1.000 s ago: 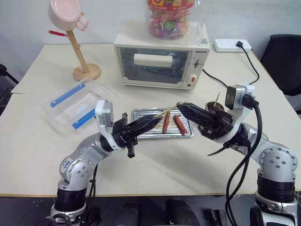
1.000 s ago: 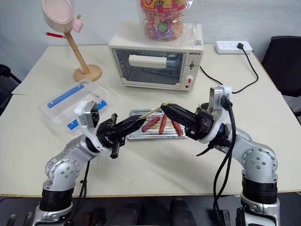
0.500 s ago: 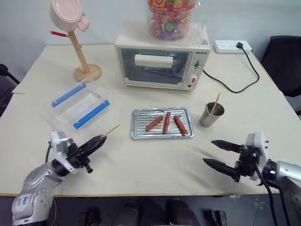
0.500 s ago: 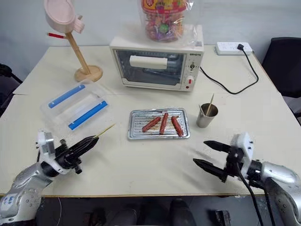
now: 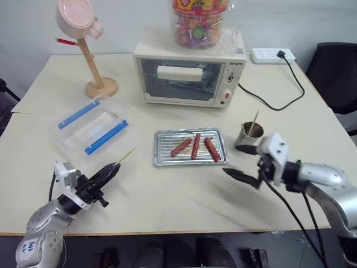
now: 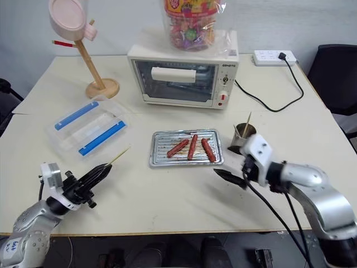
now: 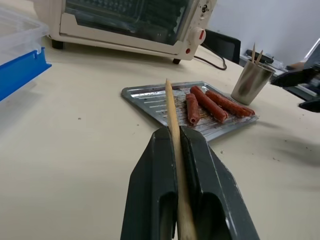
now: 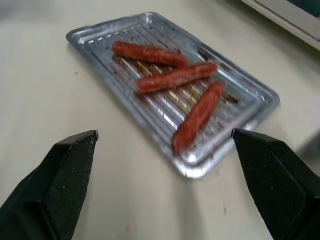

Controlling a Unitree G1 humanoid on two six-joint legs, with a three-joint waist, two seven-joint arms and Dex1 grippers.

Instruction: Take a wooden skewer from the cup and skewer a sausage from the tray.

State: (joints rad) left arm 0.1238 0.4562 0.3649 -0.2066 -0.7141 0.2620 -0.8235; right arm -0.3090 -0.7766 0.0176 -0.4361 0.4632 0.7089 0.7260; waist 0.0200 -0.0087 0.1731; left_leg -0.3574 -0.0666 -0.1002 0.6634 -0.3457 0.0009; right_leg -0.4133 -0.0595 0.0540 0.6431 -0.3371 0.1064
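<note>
Tray (image 5: 162, 159): shallow ridged silver metal, near the middle of the table (image 5: 167, 195), serving as landmark; greasy brown marks on its base. Sausages: three, reddish-brown, lying in the tray side by side, left sausage (image 5: 181, 147) slanted, middle sausage (image 5: 196, 146) and right sausage (image 5: 211, 149) nearer upright in the head views. Cup (image 5: 247, 134): dull silver, just to the right of the tray; thin sticks rise from it, their lower ends hidden inside, their number hard to make out. Wooden skewer (image 7: 173, 126): clamped between the closed fingers of the left gripper (image 5: 107, 173), well to the left of the tray and nearer the table's front edge; its pointed tip juts toward the tray, its rear end is cut off in the left wrist view. Right gripper (image 5: 242, 162): just off the tray's front right corner, fingers spread wide, holding nothing; upper finger partly overlaps the cup's base in the head view. Toaster oven (image 5: 189, 78): behind the tray. Clear plastic box (image 5: 92, 125): behind and left of the tray.
</note>
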